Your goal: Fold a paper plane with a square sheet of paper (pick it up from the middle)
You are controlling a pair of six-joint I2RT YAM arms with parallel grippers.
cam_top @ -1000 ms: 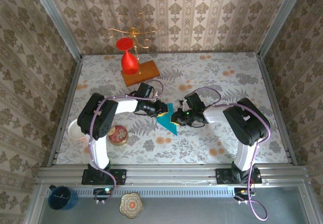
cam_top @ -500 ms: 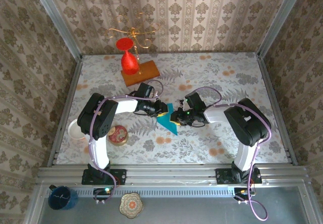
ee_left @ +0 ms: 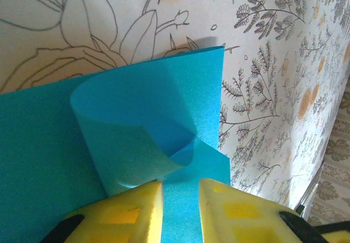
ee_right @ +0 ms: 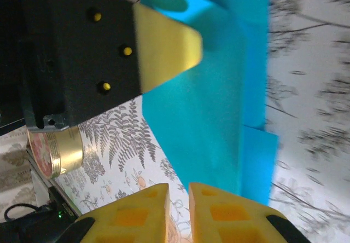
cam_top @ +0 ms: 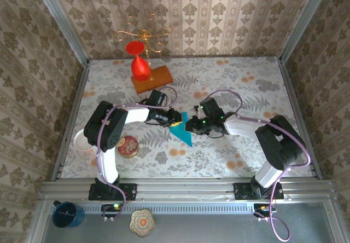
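The square sheet of paper (ee_left: 136, 144), thin, limp and creasing easily, is curling just ahead of the left pincer (ee_left: 180, 210), which is part open over the sheet. The right pincer (ee_right: 178, 210) is hovering nearly closed beside it, gripping nothing.

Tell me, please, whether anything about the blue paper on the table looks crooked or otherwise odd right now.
Yes. One flap of the square sheet of paper curls up in a loose roll instead of lying creased flat, just ahead of the left gripper, whose fingers are apart over the sheet. Nothing looks torn or spilled.
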